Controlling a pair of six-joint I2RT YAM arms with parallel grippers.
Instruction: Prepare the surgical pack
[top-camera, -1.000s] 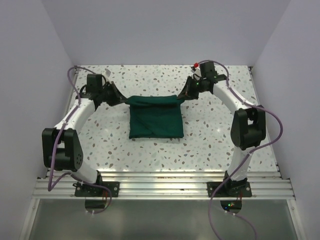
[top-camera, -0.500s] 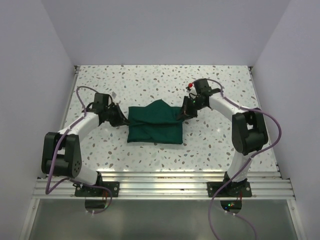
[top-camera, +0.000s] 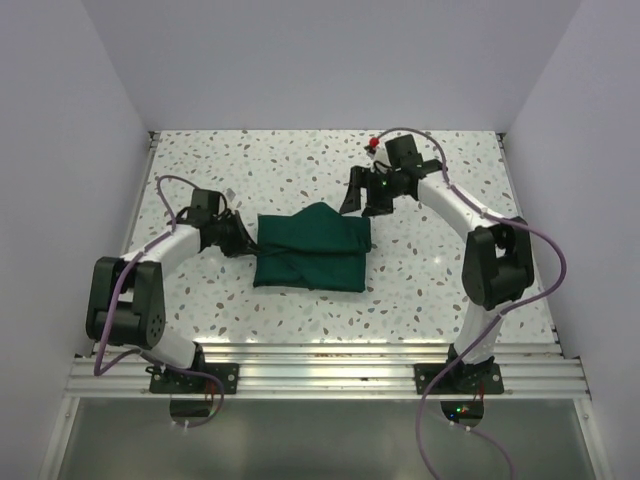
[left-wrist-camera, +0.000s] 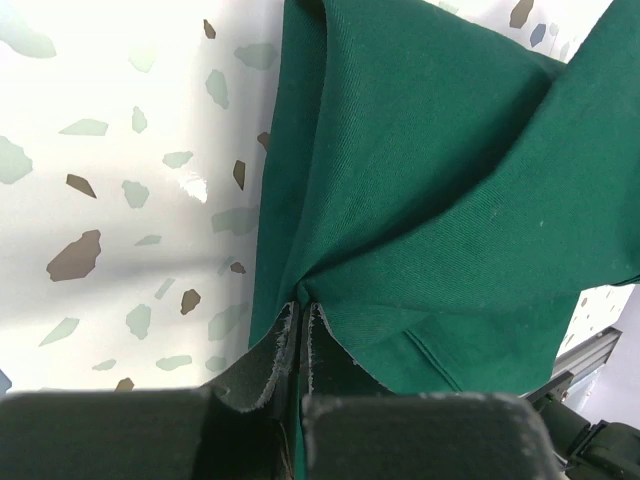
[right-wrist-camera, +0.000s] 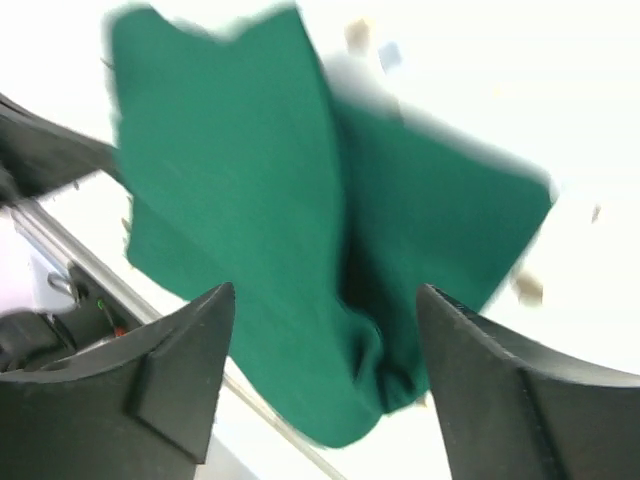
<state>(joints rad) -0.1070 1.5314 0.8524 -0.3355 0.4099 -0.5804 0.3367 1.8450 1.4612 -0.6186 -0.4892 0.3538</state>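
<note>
**A:** Where's the surgical pack (top-camera: 312, 250)?

**B:** Centre of the top view, a bit left of middle. It's a dark green matte cloth, loosely folded into a rough rectangle, lying on the white speckled terrazzo surface (top-camera: 440, 270). The top layer is rumpled, with a raised fold peaking at the upper edge. A lower layer shows along the bottom edge.

**A:** Left gripper?

**B:** The left gripper (top-camera: 243, 240) is low at the pack's left edge, centre-left of the top view. In the left wrist view the left gripper (left-wrist-camera: 298, 325) sits bottom centre, pressed together on a folded edge of the cloth. Folds of the surgical pack (left-wrist-camera: 430, 200) fan up and to the right from the pinch. Speckled surface fills the left third of that frame.

**A:** Right gripper?

**B:** The right gripper (top-camera: 362, 203) is just above the pack's upper right corner, upper centre of the top view. Its fingers stand apart with nothing clamped between them. The right wrist view is blurred. Its two dark fingers (right-wrist-camera: 180, 370) sit at lower left and lower right, with the green cloth showing in the gap between them. Can't tell from either view whether the tips touch the cloth.

**A:** Arms?

**B:** Both reach in from the frame's bottom edge, one to each side of the pack.
</note>
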